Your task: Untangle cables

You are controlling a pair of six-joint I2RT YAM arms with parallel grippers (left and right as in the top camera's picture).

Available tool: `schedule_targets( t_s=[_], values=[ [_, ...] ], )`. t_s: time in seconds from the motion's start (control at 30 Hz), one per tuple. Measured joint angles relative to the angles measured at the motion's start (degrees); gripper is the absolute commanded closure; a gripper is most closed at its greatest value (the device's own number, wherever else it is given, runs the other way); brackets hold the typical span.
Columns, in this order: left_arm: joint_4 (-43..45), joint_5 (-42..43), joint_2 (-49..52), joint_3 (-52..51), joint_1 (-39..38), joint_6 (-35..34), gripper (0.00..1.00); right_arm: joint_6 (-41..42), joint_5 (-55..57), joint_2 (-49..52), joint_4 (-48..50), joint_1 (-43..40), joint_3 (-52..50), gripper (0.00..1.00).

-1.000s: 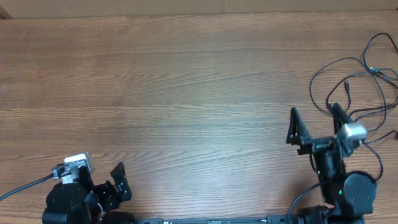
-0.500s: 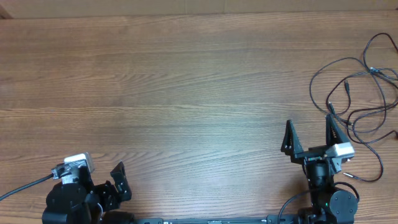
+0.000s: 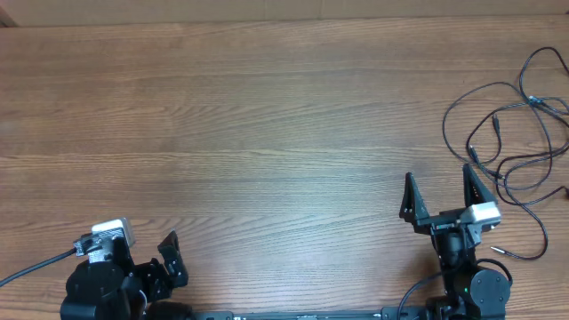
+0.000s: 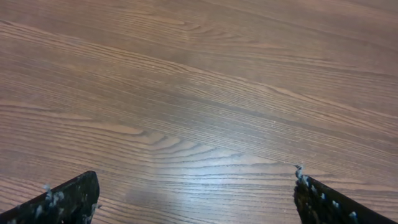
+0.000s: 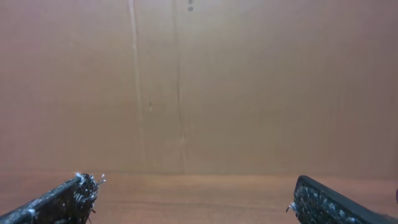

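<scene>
Loose thin black cables (image 3: 533, 100) sprawl on the brown wooden tabletop (image 3: 267, 116), just beside the wide-spread right claw (image 3: 439, 176).

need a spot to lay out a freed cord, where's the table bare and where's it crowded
The table is bare from its left edge across to the open right tool, including everything beyond the left tool. Crowded: the right edge, where the cables loop from the far corner down beside the right tool.
</scene>
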Motion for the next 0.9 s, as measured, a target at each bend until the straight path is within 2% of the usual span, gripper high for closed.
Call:
schedule_targets(
  t_s=[0.53, 0.67, 0.83, 0.9],
  values=[
    [0.0, 0.0, 0.0, 0.0, 0.0, -0.02, 0.0, -2.1, -0.44, 0.0, 0.24, 0.0, 0.0, 0.0],
    [0.0, 0.0, 0.0, 0.0, 0.0, -0.02, 0.0, -2.1, -0.44, -0.02, -5.14, 0.0, 0.0, 0.0],
    [0.0, 0.0, 0.0, 0.0, 0.0, -0.02, 0.01, -2.25, -0.42, 0.04, -16.68, 0.0, 0.02, 0.0],
    [0.0, 0.0, 0.0, 0.0, 0.0, -0.02, 0.0, -2.25, -0.42, 0.13, -16.68, 0.0, 0.02, 0.0]
  ],
)
